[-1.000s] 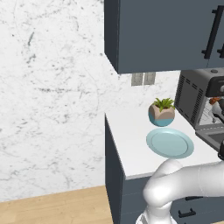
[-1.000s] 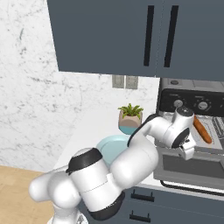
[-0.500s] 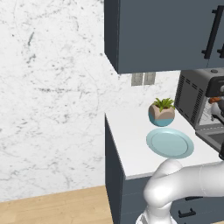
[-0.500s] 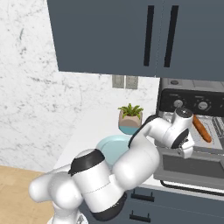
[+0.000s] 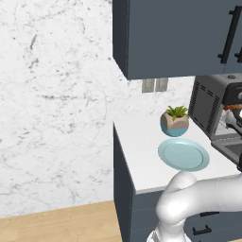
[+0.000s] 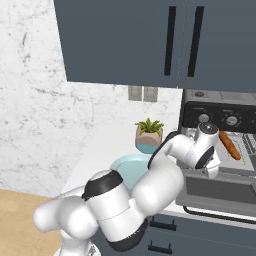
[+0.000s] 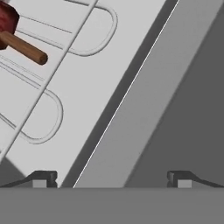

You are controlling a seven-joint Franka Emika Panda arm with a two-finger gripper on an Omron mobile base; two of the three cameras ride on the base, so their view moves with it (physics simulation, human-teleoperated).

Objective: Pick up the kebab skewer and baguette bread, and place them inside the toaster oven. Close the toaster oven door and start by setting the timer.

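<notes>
End effector (image 7: 112, 178): jaws spread wide, nothing between the tips, holding nothing. In the hand view the two dark tips stand far apart over the oven's front edge, where the pale floor under the rack (image 7: 52, 65) meets a grey sloping panel, the door (image 7: 175, 109).

Oven (image 6: 220, 145): dark box on the surface (image 5: 142, 146), door dropped open and lying flat toward the robot. All places below are given relative to the oven.

Baguette (image 6: 229, 145): inside the oven, lying on the rack, slanted, orange-brown. In the right base view it is just beyond the arm's wrist.

Skewer (image 7: 17, 37): inside the oven, on the rack wires. Hand view shows a dark red chunk with a brown wooden stick end poking out of it, toward the far corner from the tips and apart from them. In the left base view red and dark pieces (image 5: 231, 109) show inside the oven's mouth.

Plate (image 5: 183, 154): light blue, on the surface beside the oven, bare.

Plant (image 5: 175, 120): small pot, beside the oven's vented wall, behind the plate.

Cabinets (image 6: 150, 40): dark blue, hung directly above the oven.
</notes>
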